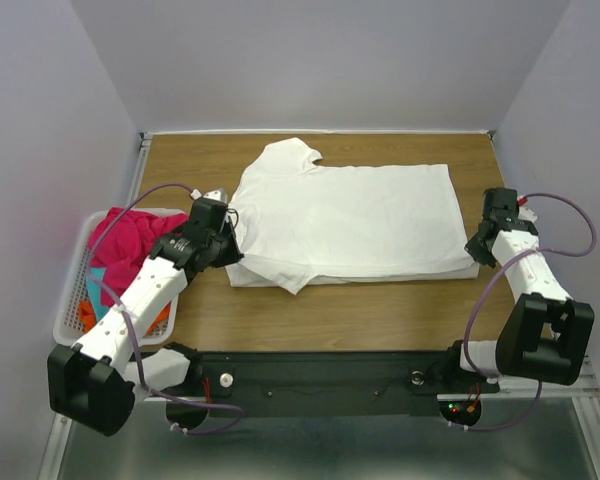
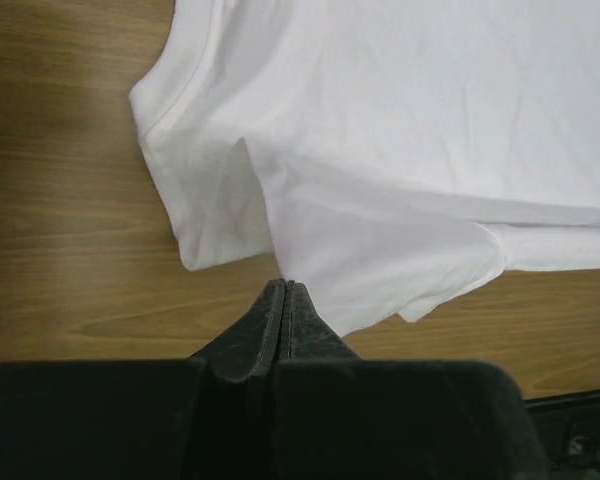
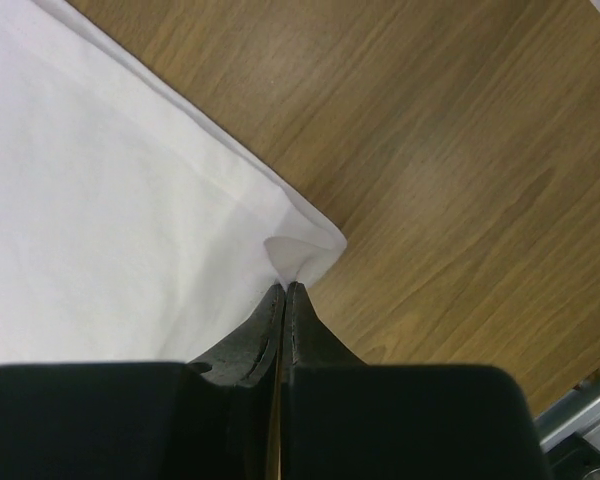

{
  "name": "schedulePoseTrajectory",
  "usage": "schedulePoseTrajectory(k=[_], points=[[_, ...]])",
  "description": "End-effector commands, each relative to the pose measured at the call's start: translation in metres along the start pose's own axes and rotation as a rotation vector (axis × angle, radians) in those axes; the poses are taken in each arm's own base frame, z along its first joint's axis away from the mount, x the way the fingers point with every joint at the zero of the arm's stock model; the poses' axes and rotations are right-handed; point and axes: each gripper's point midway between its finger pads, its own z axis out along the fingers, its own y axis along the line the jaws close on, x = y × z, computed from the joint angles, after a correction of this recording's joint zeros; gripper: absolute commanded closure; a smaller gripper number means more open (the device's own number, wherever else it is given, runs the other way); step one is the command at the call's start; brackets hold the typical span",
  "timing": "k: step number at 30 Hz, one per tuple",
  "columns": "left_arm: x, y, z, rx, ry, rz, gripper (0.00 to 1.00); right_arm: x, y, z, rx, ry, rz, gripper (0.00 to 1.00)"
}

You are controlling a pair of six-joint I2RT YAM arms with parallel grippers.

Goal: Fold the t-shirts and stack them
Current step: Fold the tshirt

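White shirt (image 1: 360, 220): lay spread across the middle of the table (image 1: 330, 310), collar end to the left, hem to the right.
Fold so far: the near edge looked doubled, so one lengthwise fold seemed to be in; a sleeve stuck out at the far left and a loose flap at the near left.
Left to do: by my judgement most of the task, meaning the sleeves, the cross folds, and three more shirts; no stack had been started.
Others: pink shirt (image 1: 125, 240), cyan shirt (image 1: 98, 283) and orange shirt (image 1: 88, 318) sat crumpled in the basket (image 1: 70, 300) at the table's left edge.
Left gripper (image 2: 285, 295): fingers pressed together, tips touching the near-left flap's edge; whether cloth was caught between them could not be told.
Right gripper (image 3: 285, 295): fingers pressed together on the shirt's near-right corner, which puckered up into the tips.
Cloth: thin, soft, matte white, faintly creased, with stitched hems and limp rounded folds.
Table: smooth brown wood grain.
Basket: rigid white plastic lattice.
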Motion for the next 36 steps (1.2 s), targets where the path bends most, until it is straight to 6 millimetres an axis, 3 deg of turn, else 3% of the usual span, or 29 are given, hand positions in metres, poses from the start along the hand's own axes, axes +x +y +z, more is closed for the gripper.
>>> schedulePoseTrajectory(k=[1,6,16,36], points=[[-0.026,0.001,0.014,-0.046,-0.083,0.053,1.00,-0.032,0.019,0.002,-0.047,-0.073,0.013,0.99],[-0.029,0.001,0.031,-0.064,-0.075,0.082,1.00,-0.039,0.031,0.012,-0.051,-0.061,-0.007,0.99],[-0.039,-0.001,0.048,-0.077,-0.080,0.119,1.00,-0.030,0.044,0.038,-0.056,0.001,-0.034,0.99],[-0.019,0.017,0.076,-0.146,-0.051,0.085,1.00,-0.023,0.057,0.062,-0.062,0.039,-0.040,0.99]])
